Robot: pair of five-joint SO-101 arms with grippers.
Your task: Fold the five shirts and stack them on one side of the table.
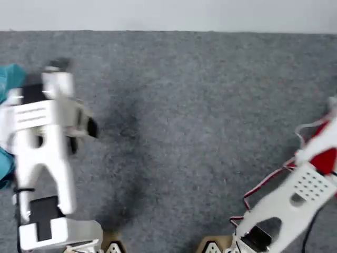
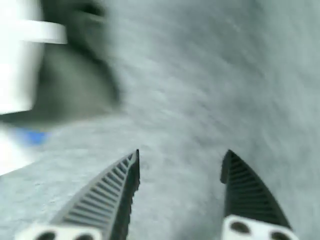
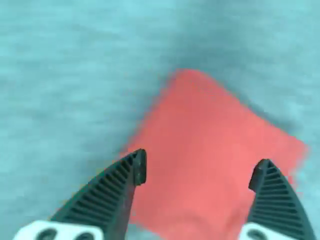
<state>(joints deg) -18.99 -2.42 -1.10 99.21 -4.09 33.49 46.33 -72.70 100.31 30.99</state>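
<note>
2 claws spread wide, left claw (image 2: 182, 152) over grey table (image 2: 200, 75), right claw (image 3: 201, 157) above red shirt (image 3: 210, 120)

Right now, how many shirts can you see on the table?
2. A teal shirt lies at the left edge of the table, partly behind the left arm. A red shirt lies flat under the right end effector. More may be hidden beyond the edges.

Rough matt felt table cover (image 1: 200, 105); matt cloth red shirt (image 3: 220, 115); ribbed black plastic right gripper (image 3: 201, 157).
</note>
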